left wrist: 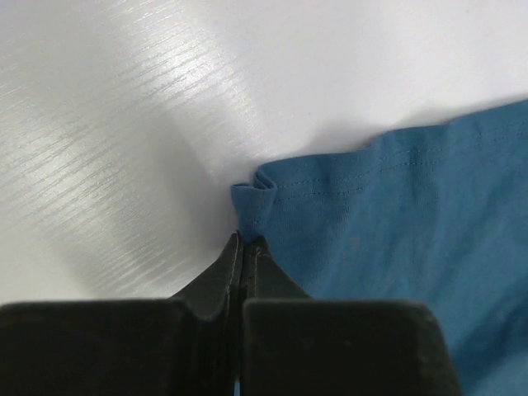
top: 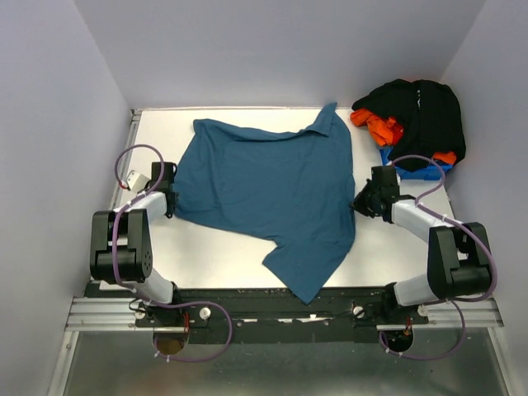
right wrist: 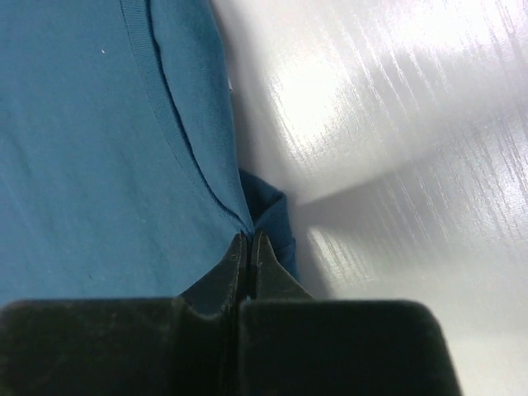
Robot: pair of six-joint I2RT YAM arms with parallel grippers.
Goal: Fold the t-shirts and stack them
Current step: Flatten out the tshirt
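Observation:
A teal-blue t-shirt (top: 276,186) lies spread across the middle of the white table, one part trailing toward the near edge. My left gripper (top: 172,200) is shut on the shirt's left edge; in the left wrist view the gripper (left wrist: 246,242) pinches a bunched hem corner of the shirt (left wrist: 396,223). My right gripper (top: 360,204) is shut on the shirt's right edge; in the right wrist view the gripper (right wrist: 249,238) pinches the shirt (right wrist: 99,148) at a seam. A black t-shirt (top: 421,115) and an orange t-shirt (top: 375,126) lie heaped at the back right.
The heap sits on a small blue plastic bin (top: 417,169) at the back right, just behind my right arm. The white table (top: 223,256) is boxed in by pale walls on the left, back and right.

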